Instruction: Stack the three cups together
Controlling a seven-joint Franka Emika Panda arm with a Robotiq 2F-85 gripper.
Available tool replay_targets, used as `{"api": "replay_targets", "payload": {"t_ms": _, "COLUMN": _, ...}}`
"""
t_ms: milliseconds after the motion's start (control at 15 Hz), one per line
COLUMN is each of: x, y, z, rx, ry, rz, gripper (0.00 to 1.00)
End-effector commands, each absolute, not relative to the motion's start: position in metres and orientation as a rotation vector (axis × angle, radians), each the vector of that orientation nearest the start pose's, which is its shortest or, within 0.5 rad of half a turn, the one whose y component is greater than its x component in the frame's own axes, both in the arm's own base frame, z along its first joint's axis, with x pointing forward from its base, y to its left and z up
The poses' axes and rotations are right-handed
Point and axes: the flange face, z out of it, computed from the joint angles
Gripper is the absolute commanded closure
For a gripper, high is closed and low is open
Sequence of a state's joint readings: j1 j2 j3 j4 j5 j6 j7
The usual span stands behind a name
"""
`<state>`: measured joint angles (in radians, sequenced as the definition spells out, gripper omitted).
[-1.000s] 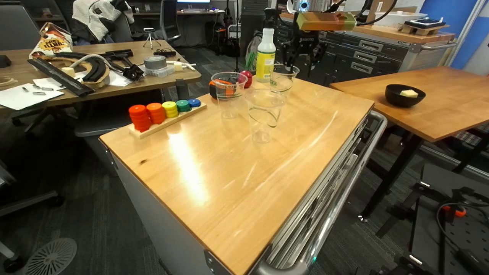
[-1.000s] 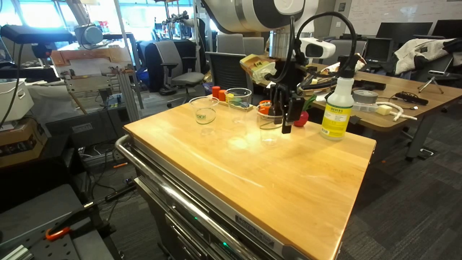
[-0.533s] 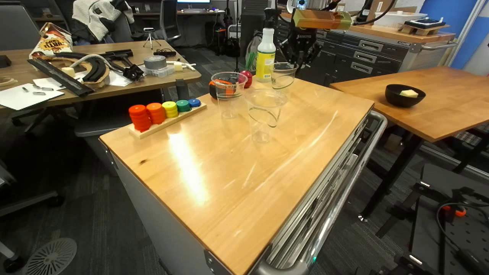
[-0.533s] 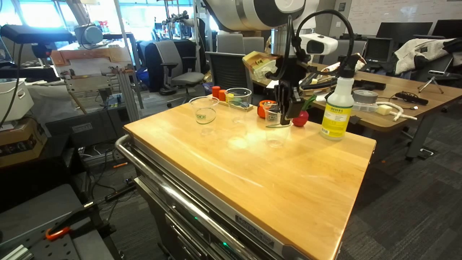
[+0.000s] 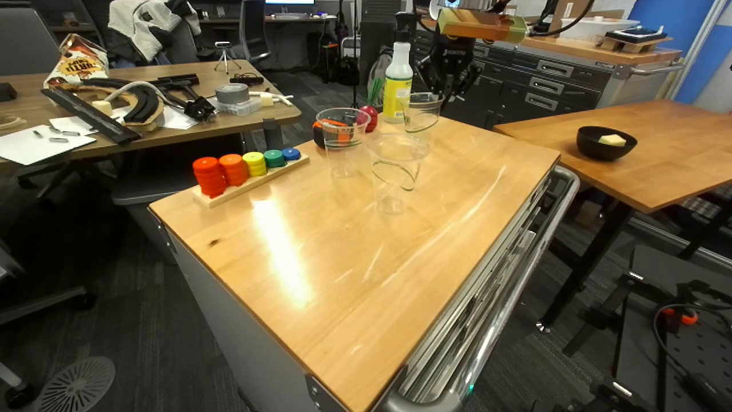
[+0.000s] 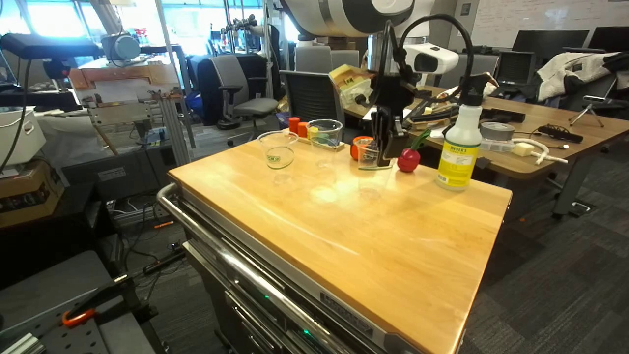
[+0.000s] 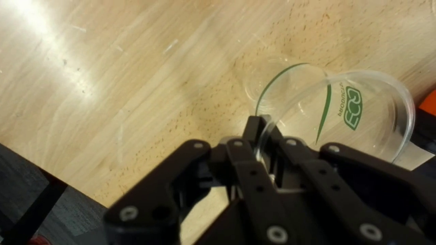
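Tool [image 7: 263, 131] is narrowed on one edge of a clear, colourless, tapered plastic tumbler with a green band and logo [image 7: 335, 112]; in the wrist view the thin wall is seen pinched between the fingers, and the bulk of the cup is set to one side of them. Whether the base is raised from the pale wooden worktop [image 6: 344, 236] cannot be told. Long axis is held upright or close to it, mouth up; a slight lean cannot be ruled out.

Relation to be minded: in both exterior views the gripped cup is seen to picture-left of the fingers, and broadly that way two like cups are found, upright and apart: a see-through middle tumbler [image 6: 324, 143], nearer the red-to-blue row of stacked discs [image 5: 254, 166], and a see-through end tumbler [image 6: 278, 152]. The tool is thus judged to be placed behind the gripped cup, as reckoned from the pair. No cup is nested yet.

Next, a straight lift is probably called for, until a neighbouring rim is cleared by the base; which neighbour is meant cannot be told. Since the grip is off-centre, the base rather than the fingers should be lined up over the receiving mouth, with a pivot in the pinch judged the likeliest fault
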<state>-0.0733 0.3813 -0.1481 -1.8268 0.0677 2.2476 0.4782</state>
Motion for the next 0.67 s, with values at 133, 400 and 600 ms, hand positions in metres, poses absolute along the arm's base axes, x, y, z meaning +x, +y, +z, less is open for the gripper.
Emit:
{"api": "replay_targets", "payload": {"t_ms": 133, "x": 0.633, "y": -0.104, "z": 0.423, "rx": -2.857, "ry": 1.083, "rz": -0.218, "gripper": 0.98}}
{"api": "replay_targets", "payload": {"t_ms": 400, "x": 0.646, "y": -0.048, "z": 0.472, "rx": -2.858, "ry": 0.898, "rz": -0.310, "gripper": 0.98}}
{"api": "replay_targets", "payload": {"t_ms": 600, "x": 0.655, "y": 0.000, "z": 0.470, "rx": -2.870, "ry": 0.757, "rz": -0.311, "gripper": 0.98}}
